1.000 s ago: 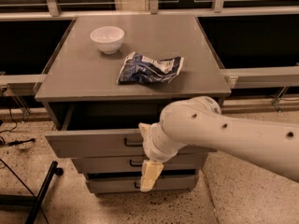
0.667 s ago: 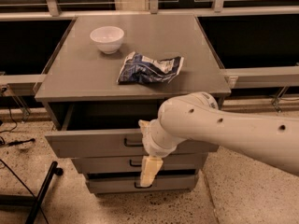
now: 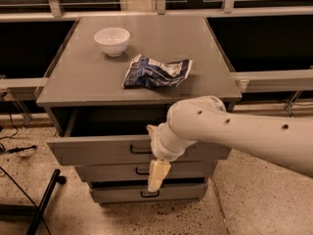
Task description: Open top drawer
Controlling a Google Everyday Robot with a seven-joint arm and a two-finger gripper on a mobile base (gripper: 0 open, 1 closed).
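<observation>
The top drawer (image 3: 93,152) of the grey cabinet stands pulled out, with a dark gap showing behind its wide grey front. Its small black bar handle (image 3: 138,151) is at the centre, partly covered by my wrist. My gripper (image 3: 157,174) hangs in front of the drawer fronts, just right of the handle. It points down over the middle drawer (image 3: 107,171). The white arm (image 3: 244,136) comes in from the right.
On the cabinet top (image 3: 78,82) stand a white bowl (image 3: 112,40) at the back left and a crumpled blue chip bag (image 3: 156,71) in the middle. The bottom drawer (image 3: 117,193) is below. A black stand leg (image 3: 44,202) lies on the speckled floor at left.
The arm has shifted only slightly near the handle. The top drawer stays pulled out about as far as before.
</observation>
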